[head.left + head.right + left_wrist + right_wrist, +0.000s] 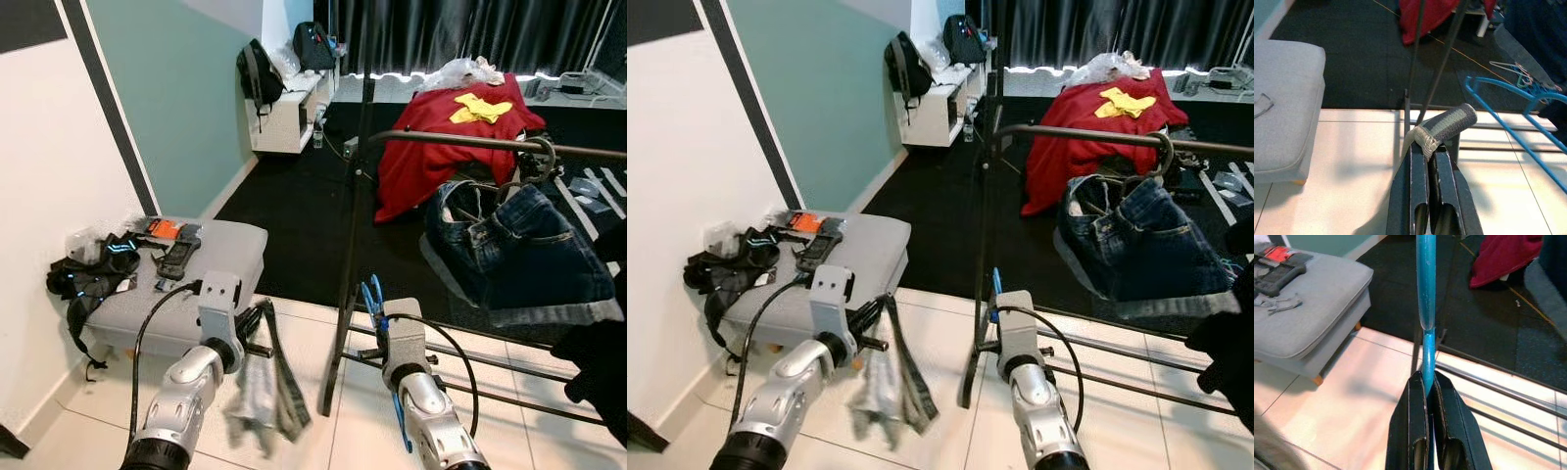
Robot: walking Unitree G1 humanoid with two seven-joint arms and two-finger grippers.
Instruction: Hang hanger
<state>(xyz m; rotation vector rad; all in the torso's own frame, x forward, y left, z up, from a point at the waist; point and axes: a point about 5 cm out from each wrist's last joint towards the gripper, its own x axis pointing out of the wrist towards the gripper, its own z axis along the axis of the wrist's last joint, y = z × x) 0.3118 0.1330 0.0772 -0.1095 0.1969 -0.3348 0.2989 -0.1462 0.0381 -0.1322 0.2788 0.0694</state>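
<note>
A black clothes rack (pixel 350 245) crosses the right half of the head views, with one upright pole in the middle of the frame and a horizontal bar running to the right edge at the upper right. From this bar hang blue jeans (pixel 514 255), at the middle right of the frame. Behind them, at the upper middle, a red cloth (pixel 431 147) with a yellow piece (pixel 482 108) on top lies over some furniture on the dark carpet (pixel 294 206). At the left middle stands a grey padded stool (pixel 211 279) on the light tile floor (pixel 309 343), and on it lie a black strap bundle (pixel 93 274), a black remote-like device (pixel 176 259) and a small orange item (pixel 165 230). A black backpack (pixel 257 73) rests against a white shelf at the upper left of centre. At the lower left the left gripper (pixel 257 328) is closed on a grey cloth (pixel 257 392), which hangs down from it with a dark strap beside; in the left wrist view a grey knitted part (pixel 1447 128) lies across the fingertips (pixel 1420 166). At the lower middle the right gripper (pixel 390 333) is closed on the blue hanger (pixel 373 299), which is just beside the rack's upright pole, near the foot of the rack and well below the bar. In the right wrist view the blue hanger rises straight up from between the two pressed fingers (pixel 1413 421).
</note>
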